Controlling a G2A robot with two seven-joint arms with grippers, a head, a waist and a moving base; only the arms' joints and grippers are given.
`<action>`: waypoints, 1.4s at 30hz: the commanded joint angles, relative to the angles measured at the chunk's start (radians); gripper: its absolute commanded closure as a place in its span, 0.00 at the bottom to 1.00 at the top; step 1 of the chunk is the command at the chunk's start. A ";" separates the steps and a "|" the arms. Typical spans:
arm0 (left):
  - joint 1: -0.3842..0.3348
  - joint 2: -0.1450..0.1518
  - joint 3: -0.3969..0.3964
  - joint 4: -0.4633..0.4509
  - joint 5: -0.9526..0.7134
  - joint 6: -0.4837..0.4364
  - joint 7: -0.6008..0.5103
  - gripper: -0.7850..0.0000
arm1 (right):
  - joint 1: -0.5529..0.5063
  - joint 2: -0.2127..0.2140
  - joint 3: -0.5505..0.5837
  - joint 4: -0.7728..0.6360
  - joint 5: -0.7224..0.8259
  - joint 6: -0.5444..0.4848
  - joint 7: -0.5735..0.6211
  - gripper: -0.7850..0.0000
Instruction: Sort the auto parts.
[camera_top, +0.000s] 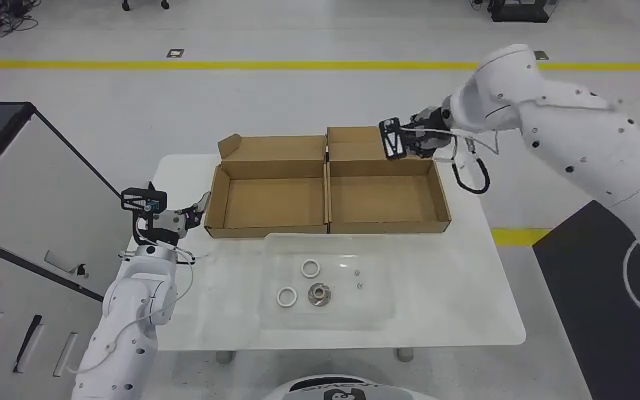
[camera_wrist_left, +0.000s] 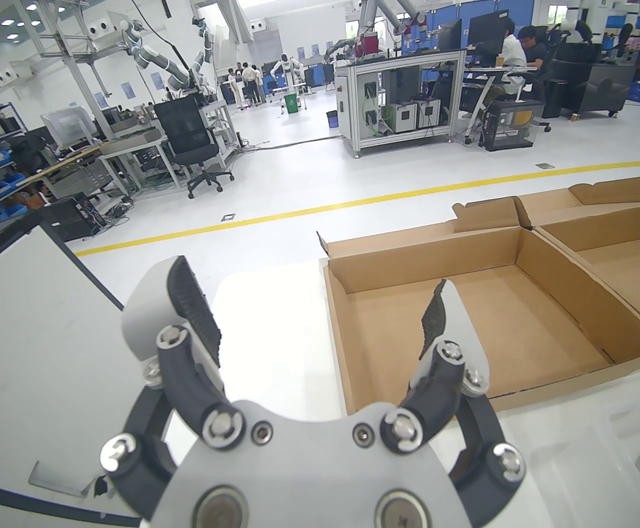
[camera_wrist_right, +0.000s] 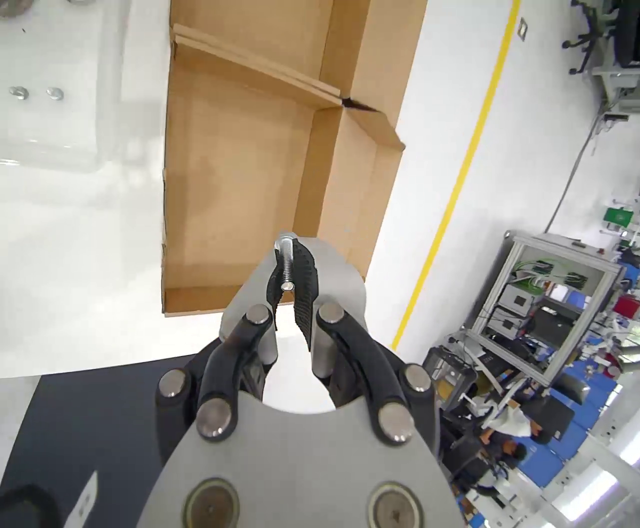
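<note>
While rings (camera_top: 311, 268) are kept in the tray (camera_top: 385, 305), a bolt (camera_wrist_right: 286, 267) is clamped by the right gripper (camera_wrist_right: 292, 260). The left gripper (camera_wrist_left: 308, 275) is spread wide.

A bolt (camera_wrist_right: 286, 262) is clamped in the right gripper (camera_wrist_right: 291, 272), and the pads cover part of it. In the clear tray (camera_top: 420, 300) near the table's front edge, two tiny silver parts (camera_top: 357, 269) are too small to identify. The left wrist view's edge cuts off the right-hand cardboard box (camera_wrist_left: 600, 235).
</note>
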 joint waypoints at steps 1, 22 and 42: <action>0.000 0.000 0.000 0.000 0.000 0.000 0.000 0.00 | -0.016 -0.032 0.003 0.054 -0.007 0.000 0.027 1.00; 0.000 0.000 0.000 0.000 0.000 0.000 0.000 0.00 | -0.166 -0.322 0.003 0.563 -0.388 0.000 -0.028 1.00; 0.000 0.000 0.000 0.000 0.000 0.000 0.000 0.00 | -0.264 -0.434 0.003 0.807 -0.447 0.004 -0.226 1.00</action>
